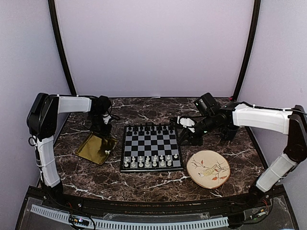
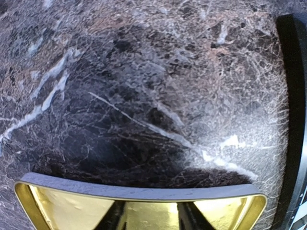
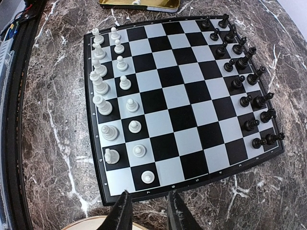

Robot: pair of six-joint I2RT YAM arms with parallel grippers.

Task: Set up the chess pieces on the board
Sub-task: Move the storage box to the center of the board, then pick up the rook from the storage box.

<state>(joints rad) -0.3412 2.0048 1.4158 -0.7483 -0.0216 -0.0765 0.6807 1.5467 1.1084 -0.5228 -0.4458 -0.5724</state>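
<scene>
Left gripper (image 1: 104, 130), jaws parted, over square gold tray (image 1: 91, 149), seemingly for last white plastic chessman (image 1: 106, 152); right gripper (image 3: 149, 211), jaws apart, empty, beside black-and-grey chequered chessboard (image 3: 182, 110)

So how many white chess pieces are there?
16. Fifteen tiny white plastic chessmen stand on the black-and-grey chequered chessboard: eight in one row, seven behind. One more lies in the square gold tray. None looks hidden.

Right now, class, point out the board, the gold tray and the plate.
board (image 1: 151, 142): top external view, bare middle squares.
gold tray (image 1: 93, 149): top external view, bare part of floor.
plate (image 1: 207, 168): top external view, painted middle.
</scene>
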